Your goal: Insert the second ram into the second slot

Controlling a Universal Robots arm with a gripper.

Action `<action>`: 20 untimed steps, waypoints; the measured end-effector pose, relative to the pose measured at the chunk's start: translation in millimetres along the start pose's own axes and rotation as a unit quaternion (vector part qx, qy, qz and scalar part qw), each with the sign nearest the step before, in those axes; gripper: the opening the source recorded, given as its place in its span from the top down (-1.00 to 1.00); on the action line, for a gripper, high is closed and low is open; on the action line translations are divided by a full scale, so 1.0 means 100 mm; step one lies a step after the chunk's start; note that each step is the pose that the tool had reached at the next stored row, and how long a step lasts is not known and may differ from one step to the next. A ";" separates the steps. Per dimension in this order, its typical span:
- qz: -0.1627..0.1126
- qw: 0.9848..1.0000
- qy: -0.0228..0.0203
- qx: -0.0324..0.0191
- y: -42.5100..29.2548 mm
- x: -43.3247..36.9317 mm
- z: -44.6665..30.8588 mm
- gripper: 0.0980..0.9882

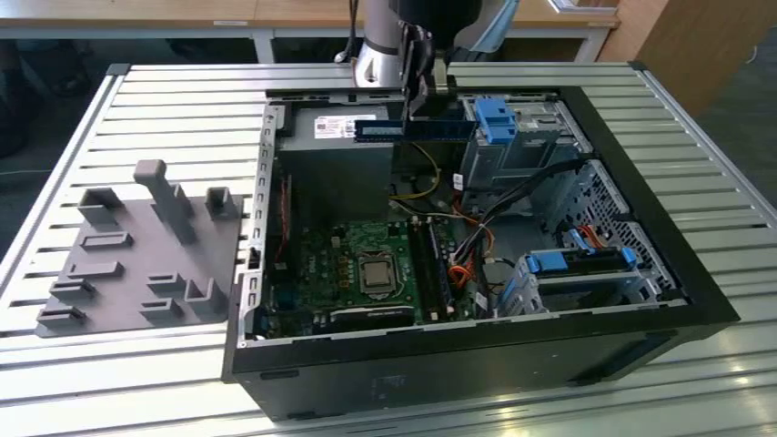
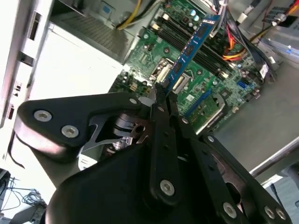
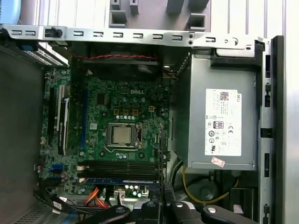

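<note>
On the left of a slatted metal table (image 1: 158,109), one grey fixture plate (image 1: 134,250) carries several upright posts. Beside it, to the right, one black computer case (image 1: 425,382) lies open on its side. Inside are one green motherboard (image 1: 352,255) with a single processor socket (image 1: 374,271) and, toward the far side, one grey power supply (image 1: 334,168). One robot arm (image 1: 395,36) reaches down from the far edge, and its gripper (image 1: 425,116) is clamped on the second ram (image 1: 452,129). The one dark-blue stick is held level above the far part of the case, between the power supply and the drive cage. It hangs well clear of the motherboard and sits in no slot. In the second wrist view the fingertips (image 2: 161,93) pinch the stick's edge. Two bright-blue brackets (image 1: 498,118) (image 1: 583,261) stand on the right, one far and one near. Beyond the table are white desk legs (image 1: 261,41), a wooden panel (image 1: 692,36) and a dark floor.
</note>
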State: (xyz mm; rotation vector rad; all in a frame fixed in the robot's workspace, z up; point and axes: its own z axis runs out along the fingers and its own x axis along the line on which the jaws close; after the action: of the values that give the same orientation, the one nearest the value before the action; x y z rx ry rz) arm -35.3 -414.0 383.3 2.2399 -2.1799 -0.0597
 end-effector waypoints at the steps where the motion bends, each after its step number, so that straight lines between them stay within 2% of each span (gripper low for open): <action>1: 0.000 1.000 0.000 0.000 0.001 0.038 0.000 0.90; 6: 0.000 1.000 0.000 0.000 0.011 0.182 0.001 0.90; 12: 0.041 0.999 0.002 0.004 0.010 0.186 0.031 0.90; 16: 0.077 0.997 0.002 0.005 0.009 0.187 0.050 0.90; 20: 0.113 0.994 0.001 0.006 0.009 0.187 0.070 0.90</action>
State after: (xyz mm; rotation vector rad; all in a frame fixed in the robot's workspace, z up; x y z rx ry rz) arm -36.0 -432.7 376.0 1.9806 -2.4219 -0.0411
